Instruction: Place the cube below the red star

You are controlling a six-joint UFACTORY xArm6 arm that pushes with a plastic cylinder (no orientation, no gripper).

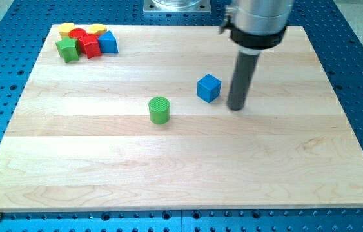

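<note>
A: Where is my tip seen on the bench?

B: It is seen resting on the wood just beside the blue cube, at about three o'clock from it, with a narrow gap between them. No jaws are carried by the tool; it is a plain dark rod, so nothing is gripped.

A: And the red star?

B: It is found in the cluster at the bench's far corner, toward ten o'clock from the cube and well apart from it. A green star is touching it at nine o'clock, a second blue block at three o'clock. Two yellow blocks and a red one are packed at twelve o'clock; their shapes cannot be made out.

A: Anything else?

B: A green cylinder is stood upright at about eight o'clock from the cube. No writing or label can be read anywhere.
</note>
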